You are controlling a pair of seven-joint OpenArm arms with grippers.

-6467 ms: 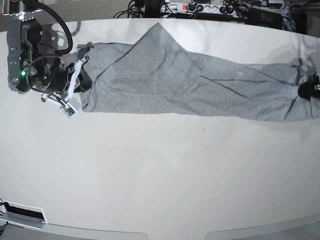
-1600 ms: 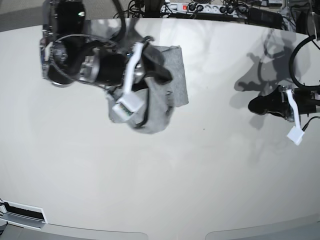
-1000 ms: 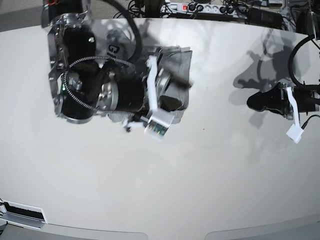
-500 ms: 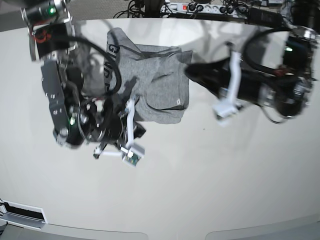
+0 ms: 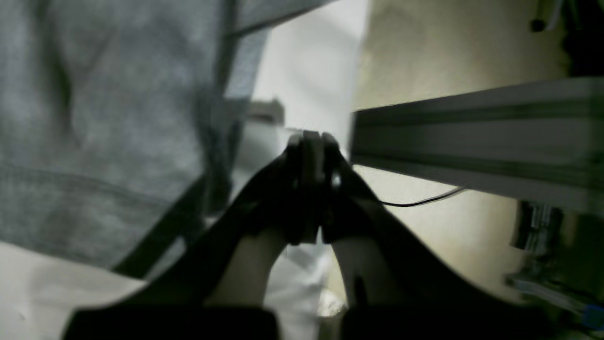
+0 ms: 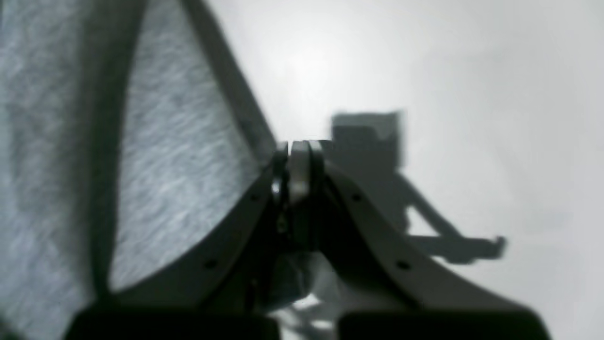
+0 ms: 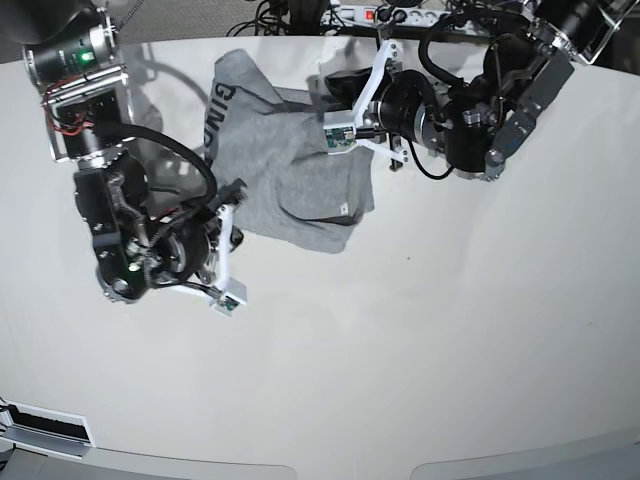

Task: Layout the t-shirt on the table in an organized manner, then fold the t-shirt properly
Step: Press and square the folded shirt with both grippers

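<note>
The grey t-shirt [image 7: 290,165] lies folded into a small bundle at the back of the white table [image 7: 400,350], with black lettering showing on its left flap. My left gripper [image 7: 338,82] is shut over the bundle's far right corner; in its wrist view the closed tips [image 5: 309,141] sit just right of the t-shirt [image 5: 94,118], with no cloth seen between them. My right gripper [image 7: 236,235] is shut by the near left edge. In its wrist view the right gripper [image 6: 299,146] hovers over bare table [image 6: 472,94], the t-shirt [image 6: 165,165] to its left.
Beyond the table's far edge run a power strip [image 7: 400,15] and tangled cables. An aluminium rail [image 5: 472,137] shows past the edge in the left wrist view. Bare table top stretches from the bundle to the near edge.
The left arm has swung leftward to the bundle's far right corner. The right arm came off the shirt, closed its jaws and slid left to the near left edge.
</note>
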